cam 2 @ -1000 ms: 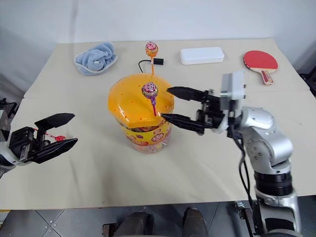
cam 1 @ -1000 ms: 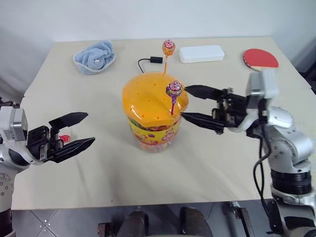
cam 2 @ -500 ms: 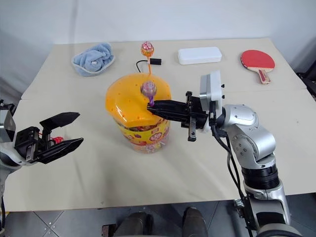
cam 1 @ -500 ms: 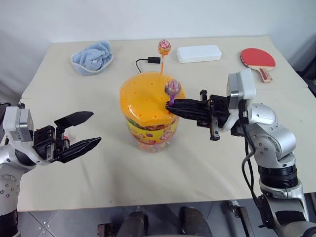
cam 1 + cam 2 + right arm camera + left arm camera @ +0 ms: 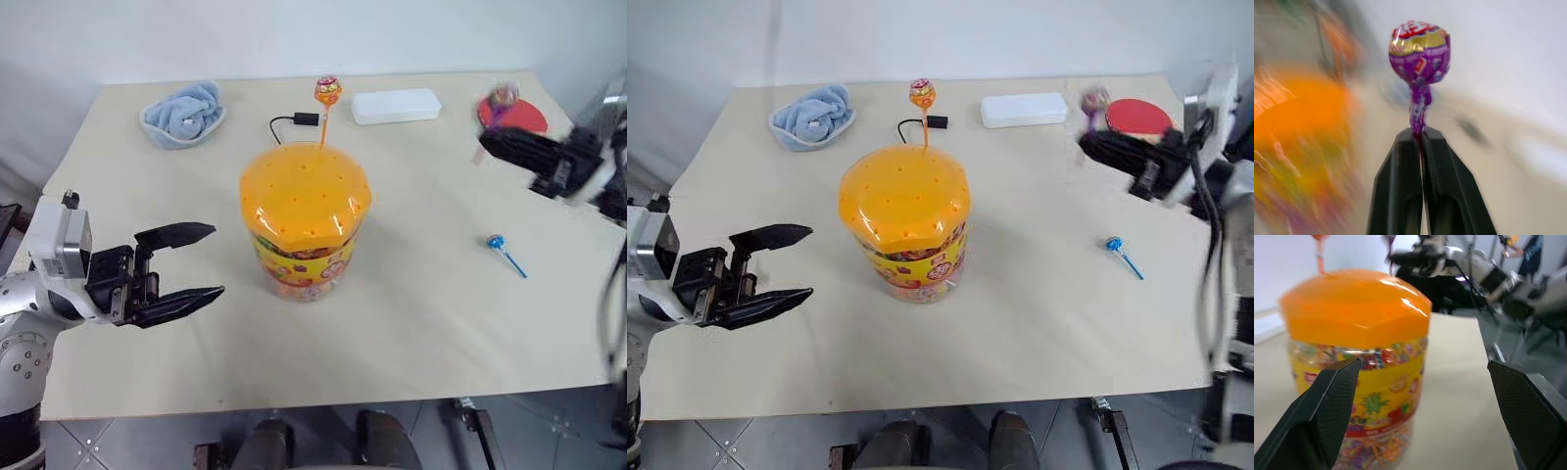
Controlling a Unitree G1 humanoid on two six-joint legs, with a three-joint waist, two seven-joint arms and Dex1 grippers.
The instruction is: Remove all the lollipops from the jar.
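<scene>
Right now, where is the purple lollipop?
The purple lollipop is pinched by its stick in the right end effector, held above the table's far right side, just in front of the red paddle.

Jar (image 5: 304, 230) upright mid-table, orange lid on. Orange lollipop (image 5: 328, 94) stuck upright in lid's far edge. Purple lollipop (image 5: 1420, 51) pinched by stick, raised. Blue lollipop (image 5: 497, 244) flat on table, right of jar.

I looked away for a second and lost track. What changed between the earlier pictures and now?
The right gripper closed on the purple lollipop, pulled it out of the jar lid and swung it away to the right. The orange lollipop stays in the lid, the blue lollipop on the table, and the left gripper stays open.
</scene>
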